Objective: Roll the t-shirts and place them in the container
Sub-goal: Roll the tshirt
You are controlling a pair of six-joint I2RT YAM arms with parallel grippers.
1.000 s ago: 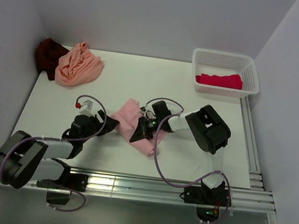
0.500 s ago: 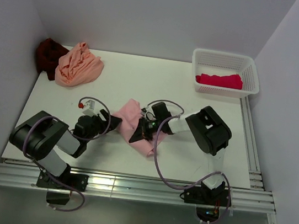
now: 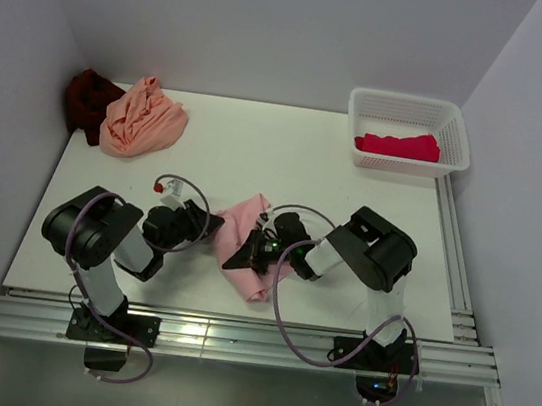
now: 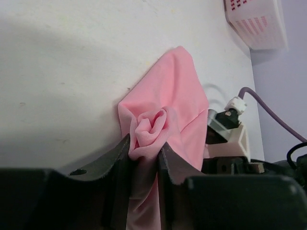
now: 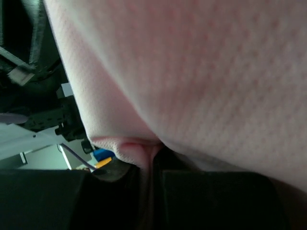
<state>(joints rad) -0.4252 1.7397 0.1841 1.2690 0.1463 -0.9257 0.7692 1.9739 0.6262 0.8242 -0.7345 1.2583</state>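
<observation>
White desk (image 3: 288,155), near centre: the soft light pink cloth t-shirt (image 3: 242,217) lies bunched between the two arms, the left claw (image 4: 144,155) nipped narrow on its coiled end and the right claw (image 5: 149,165) pinching a fold, presumably to keep the roll taut.

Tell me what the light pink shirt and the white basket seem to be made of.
Light pink t-shirt: soft, matte cloth, likely a knit; it bunches into folds, and the right wrist view shows a fine texture. Basket: probably rigid moulded plastic, white, judging by its even lattice of holes.
</observation>
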